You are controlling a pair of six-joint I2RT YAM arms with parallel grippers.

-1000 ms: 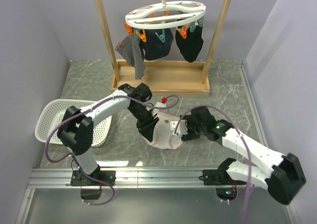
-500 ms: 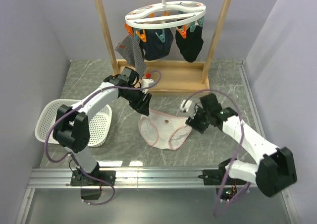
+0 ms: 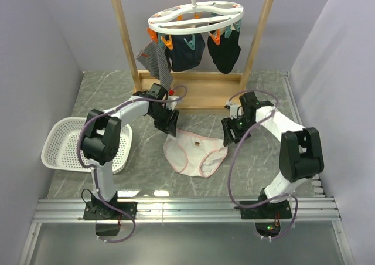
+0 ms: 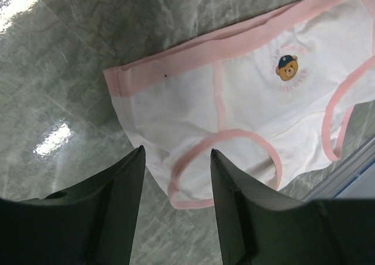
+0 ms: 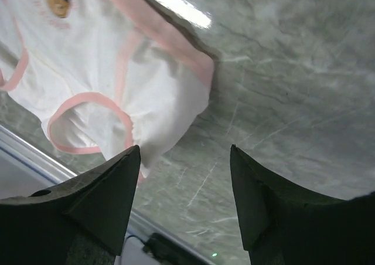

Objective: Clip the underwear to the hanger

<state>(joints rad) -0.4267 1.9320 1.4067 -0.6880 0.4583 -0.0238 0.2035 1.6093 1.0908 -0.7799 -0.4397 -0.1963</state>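
Note:
The white underwear (image 3: 194, 153) with pink trim lies spread flat on the marble table, between the two arms. It shows in the left wrist view (image 4: 252, 101) with a small bear print, and in the right wrist view (image 5: 105, 83). My left gripper (image 3: 170, 126) is open and empty, just above the underwear's left waistband corner. My right gripper (image 3: 228, 135) is open and empty, beside its right corner. The white oval hanger (image 3: 195, 16) with orange and teal clips hangs from the wooden rack at the back.
The wooden frame rack (image 3: 190, 98) stands at the back. Dark garments (image 3: 224, 51) and a grey striped cloth (image 3: 155, 63) hang from the hanger's clips. A white basket (image 3: 64, 139) sits at the left. A metal rail (image 3: 187, 209) runs along the near edge.
The left gripper drew back toward the rack. The underwear stayed spread flat on the table.

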